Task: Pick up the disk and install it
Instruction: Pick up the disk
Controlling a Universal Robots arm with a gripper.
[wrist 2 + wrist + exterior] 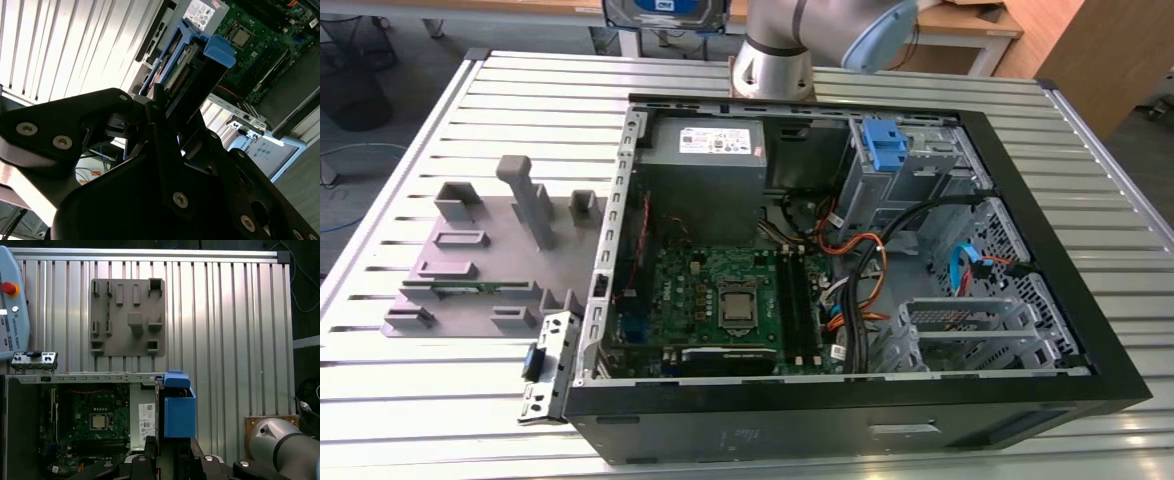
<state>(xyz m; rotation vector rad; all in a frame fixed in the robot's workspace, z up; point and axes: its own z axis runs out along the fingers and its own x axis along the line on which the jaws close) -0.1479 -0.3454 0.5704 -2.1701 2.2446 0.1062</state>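
While the black gripper [167,100] is pinching the disk [192,65] tightly between its fingers, the disk is hanging in the air, apart from the case, with its blue plastic carrier framing the drive. Beyond it, in both wrist views, an open computer case [75,377] is lying on its side on a slatted metal table [235,315], its green motherboard [95,420] facing up. In the exterior view, a large grey box with a white sticker [707,150] is sitting at the case's far end, and a narrow blue bracket [887,150] is standing upright in a drive bay toward the exterior view's right. Farther off, a grey fixture plate [480,260] is resting on the table beside the case, and the arm [781,45] is standing at the table's far edge.
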